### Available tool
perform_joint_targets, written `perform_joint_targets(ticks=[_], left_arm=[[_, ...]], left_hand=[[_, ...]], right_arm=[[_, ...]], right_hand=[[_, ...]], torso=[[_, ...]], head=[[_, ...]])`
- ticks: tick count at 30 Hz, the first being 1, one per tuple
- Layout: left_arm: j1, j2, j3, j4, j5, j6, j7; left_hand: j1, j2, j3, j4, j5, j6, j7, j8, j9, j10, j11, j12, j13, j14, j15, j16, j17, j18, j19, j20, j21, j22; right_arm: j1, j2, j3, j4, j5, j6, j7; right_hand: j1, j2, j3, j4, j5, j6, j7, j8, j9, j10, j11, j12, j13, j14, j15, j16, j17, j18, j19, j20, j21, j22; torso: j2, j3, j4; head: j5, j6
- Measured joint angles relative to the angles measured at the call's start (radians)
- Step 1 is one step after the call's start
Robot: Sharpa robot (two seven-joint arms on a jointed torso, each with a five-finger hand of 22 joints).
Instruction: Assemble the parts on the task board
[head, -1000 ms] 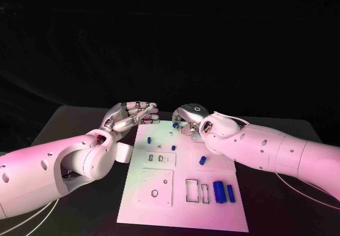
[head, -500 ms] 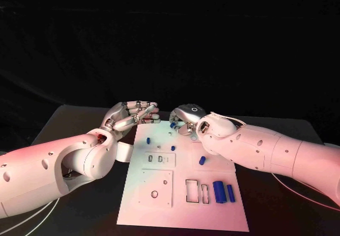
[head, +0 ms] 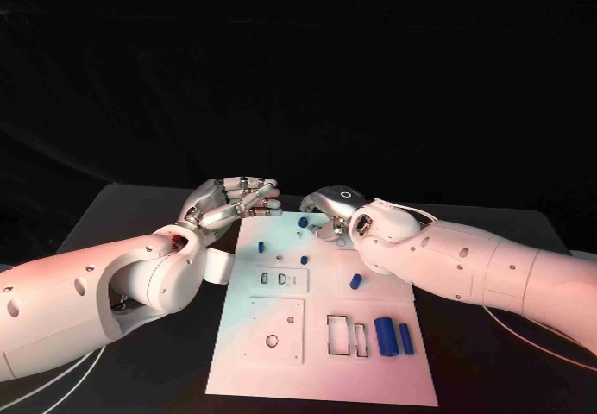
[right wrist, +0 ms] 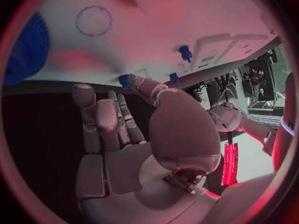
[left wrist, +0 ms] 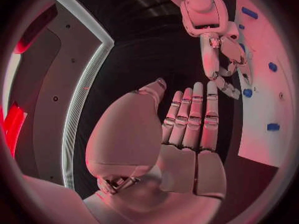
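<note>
The left hand (head: 234,203) is held off the far left corner of the white board (head: 249,362), above the black table (head: 124,216). Its fingers are seen in the left wrist view laid straight and close side by side with the thumb alongside; in the head view they look curled toward the board's corner, and nothing is held in them.

On the board, blue pieces are spread about: a small peg (head: 261,247) near the left side, another small one (head: 304,259) toward the middle, a short piece (head: 303,222) at the far edge, a slanted piece (head: 356,280) lower down, and two longer bars (head: 385,336) lying side by side near the right edge, just beside two outlined slots. Several cut-outs on the board stand unfilled, so most of the assembly is judged to be still ahead.

The right hand (head: 336,211) is poised over the far edge of the board, bent downward at the wrist, its fingertips close to the short blue piece. Whether the piece is touched or pinched cannot be told; in the right wrist view the fingers (right wrist: 99,119) are slightly apart, and nothing is seen clamped.

For the step judged to be in hand, letting go of that short piece just set down, the fingertips should be opened and drawn away from it gently, so that it is not pushed off the board's edge.
</note>
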Motion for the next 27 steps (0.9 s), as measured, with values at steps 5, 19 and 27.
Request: perform_joint_targets(ticks=[5,19,27], left_arm=[[0.000,-0.005,0.000,-0.004,0.000,0.001,0.000],[0.000,-0.015,0.000,-0.036,0.002,0.010,0.000],[0.000,-0.013,0.000,-0.055,0.005,0.024,0.000]], left_hand=[[0.000,0.000,0.000,0.000,0.000,0.000,0.000,0.000,0.000,0.000,0.000,0.000,0.000,0.000,0.000,0.000,0.000,0.000,0.000,0.000,0.000,0.000],[0.000,0.000,0.000,0.000,0.000,0.000,0.000,0.000,0.000,0.000,0.000,0.000,0.000,0.000,0.000,0.000,0.002,0.000,0.000,0.000,0.000,0.000],[0.000,0.000,0.000,0.000,0.000,0.000,0.000,0.000,0.000,0.000,0.000,0.000,0.000,0.000,0.000,0.000,0.002,0.000,0.000,0.000,0.000,-0.001]], right_arm=[[0.001,-0.073,0.001,0.075,0.008,-0.006,-0.003],[0.048,-0.313,0.025,0.225,0.170,0.004,0.012],[0.039,-0.300,0.026,0.170,0.207,0.098,0.014]], right_hand=[[0.000,0.000,-0.005,0.003,0.030,0.048,0.004,0.012,0.007,0.052,-0.010,0.052,0.002,0.011,-0.011,0.022,0.030,0.000,0.052,-0.007,0.038,0.059],[-0.065,-0.045,-0.126,0.073,0.072,0.041,-0.043,0.005,0.010,0.394,-0.085,0.285,0.135,0.038,-0.063,0.136,0.186,-0.017,0.168,-0.060,0.150,0.226],[-0.027,-0.023,-0.240,0.141,0.121,-0.047,-0.036,0.114,0.073,0.295,-0.075,0.862,0.738,0.038,-0.063,0.219,0.315,-0.032,0.206,-0.055,0.190,0.303]], torso=[[-0.001,0.0012,-0.0019],[-0.012,0.0083,-0.0251],[-0.015,0.0132,-0.0285]], head=[[0.001,0.003],[0.006,0.014],[0.004,0.012]])
